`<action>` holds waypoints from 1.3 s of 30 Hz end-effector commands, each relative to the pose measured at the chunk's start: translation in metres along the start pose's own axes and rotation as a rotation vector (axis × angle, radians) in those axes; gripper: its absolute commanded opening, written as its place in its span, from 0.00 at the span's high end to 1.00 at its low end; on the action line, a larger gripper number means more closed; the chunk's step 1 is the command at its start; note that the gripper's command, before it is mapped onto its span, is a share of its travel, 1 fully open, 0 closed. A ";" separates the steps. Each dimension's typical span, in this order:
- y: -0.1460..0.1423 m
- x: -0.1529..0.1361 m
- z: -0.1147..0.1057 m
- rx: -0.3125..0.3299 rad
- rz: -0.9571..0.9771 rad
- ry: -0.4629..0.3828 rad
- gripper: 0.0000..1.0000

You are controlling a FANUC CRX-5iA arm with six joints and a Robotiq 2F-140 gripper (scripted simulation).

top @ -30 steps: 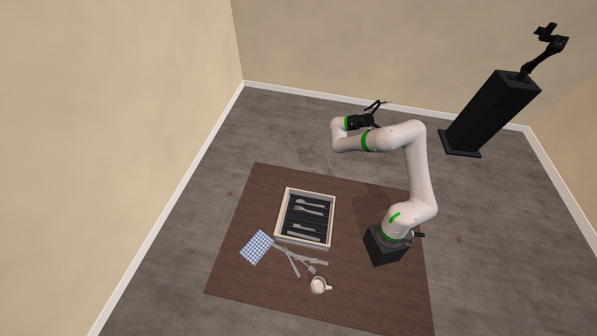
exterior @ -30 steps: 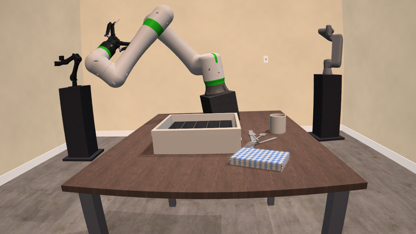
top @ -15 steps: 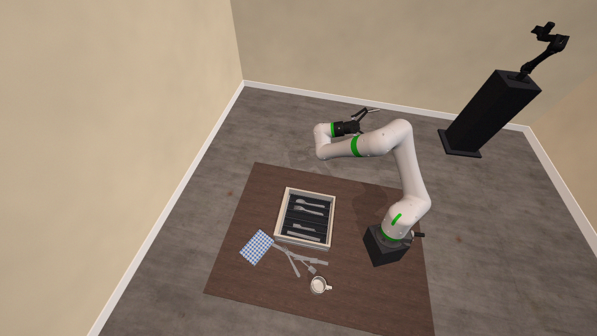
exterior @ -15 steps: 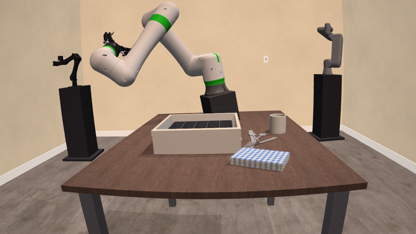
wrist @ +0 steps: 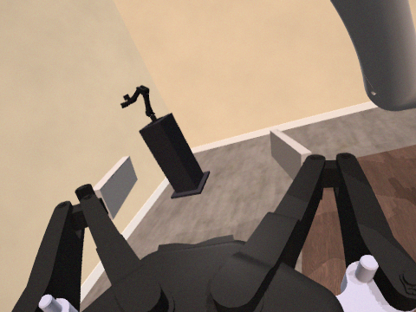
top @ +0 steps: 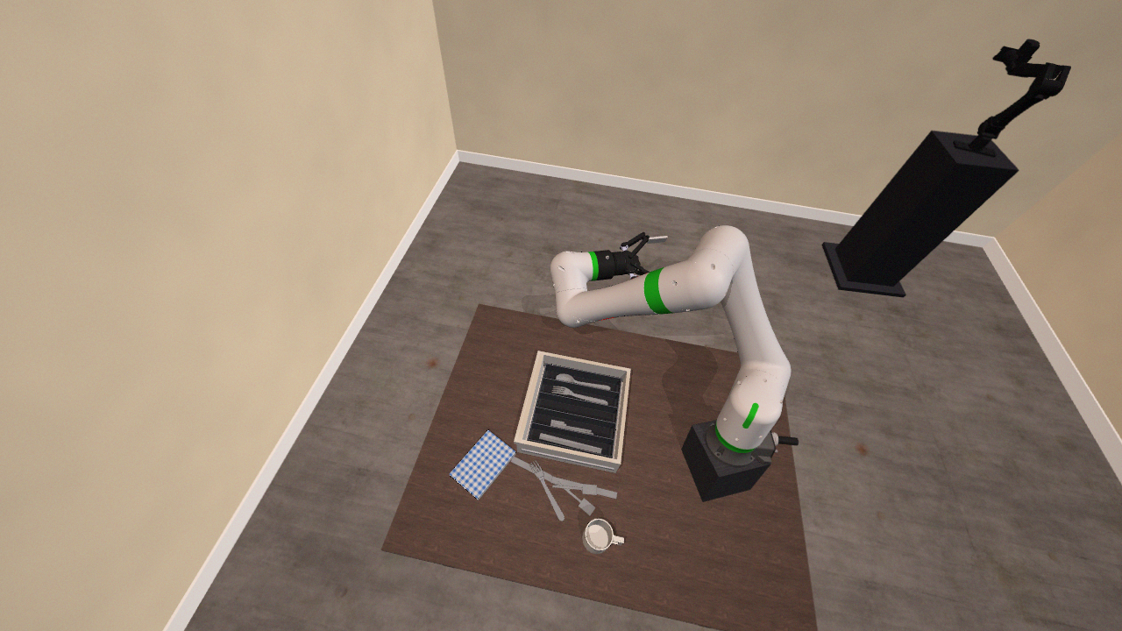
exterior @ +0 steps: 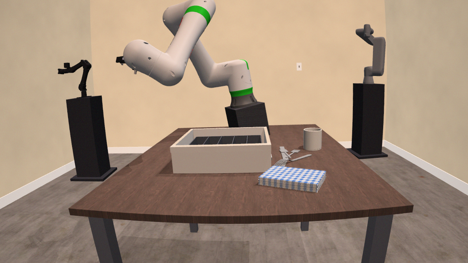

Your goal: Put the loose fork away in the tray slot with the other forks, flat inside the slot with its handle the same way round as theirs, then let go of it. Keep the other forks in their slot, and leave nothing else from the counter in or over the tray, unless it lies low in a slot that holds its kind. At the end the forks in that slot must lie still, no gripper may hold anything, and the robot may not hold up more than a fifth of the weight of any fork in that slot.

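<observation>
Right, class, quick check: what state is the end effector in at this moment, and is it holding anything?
End effector: open wide, holding nothing; the fork lies on the table.
</observation>
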State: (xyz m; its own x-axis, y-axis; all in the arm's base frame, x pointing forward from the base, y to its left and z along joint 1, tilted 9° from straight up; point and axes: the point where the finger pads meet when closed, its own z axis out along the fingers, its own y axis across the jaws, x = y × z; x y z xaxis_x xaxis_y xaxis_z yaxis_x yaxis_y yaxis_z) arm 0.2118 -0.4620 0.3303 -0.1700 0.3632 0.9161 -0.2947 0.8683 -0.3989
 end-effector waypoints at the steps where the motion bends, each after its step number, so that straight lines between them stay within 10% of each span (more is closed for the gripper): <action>1: 0.021 -0.043 -0.054 0.079 -0.180 -0.198 0.00; 17: 0.102 -0.113 -0.187 0.353 -0.619 -0.585 0.00; 39: 0.322 -0.148 -0.388 0.942 -1.303 -1.039 0.00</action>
State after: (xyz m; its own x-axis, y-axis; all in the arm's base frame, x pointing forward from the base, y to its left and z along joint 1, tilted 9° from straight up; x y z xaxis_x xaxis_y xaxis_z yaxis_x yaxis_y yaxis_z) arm 0.4868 -0.1573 0.1014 0.1263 -0.8761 0.4654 -0.9761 -0.0262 0.2157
